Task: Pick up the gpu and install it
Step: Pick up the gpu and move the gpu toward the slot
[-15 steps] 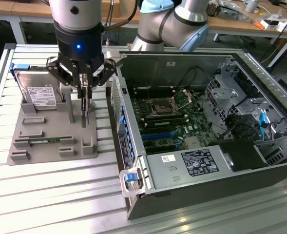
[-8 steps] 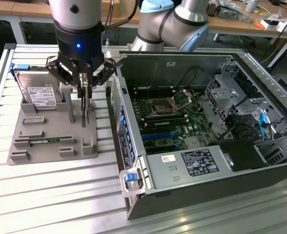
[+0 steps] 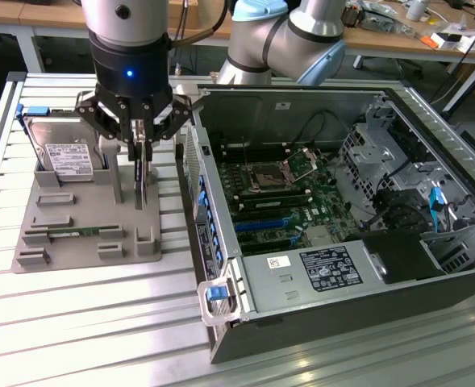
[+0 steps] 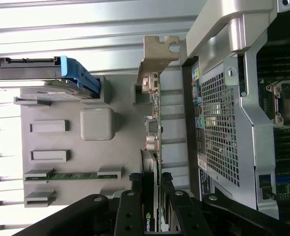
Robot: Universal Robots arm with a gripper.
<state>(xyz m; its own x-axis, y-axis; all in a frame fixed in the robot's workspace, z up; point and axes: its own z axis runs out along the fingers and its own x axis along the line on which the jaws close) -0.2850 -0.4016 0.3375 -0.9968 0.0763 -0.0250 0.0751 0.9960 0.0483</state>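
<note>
Gpu (image 4: 152, 123) stands on edge in the gripper (image 4: 151, 179), whose partly closed fingers seem pressed to its two faces, over the grey holder tray (image 3: 76, 242). Pickup looks just begun; installing it in the open computer case (image 3: 318, 282) beside the tray remains.

Part of the gpu (image 4: 153, 132) is hidden from you between the end effector (image 4: 151, 178) fingers; the hard drive (image 4: 21, 73) runs off-frame.
</note>
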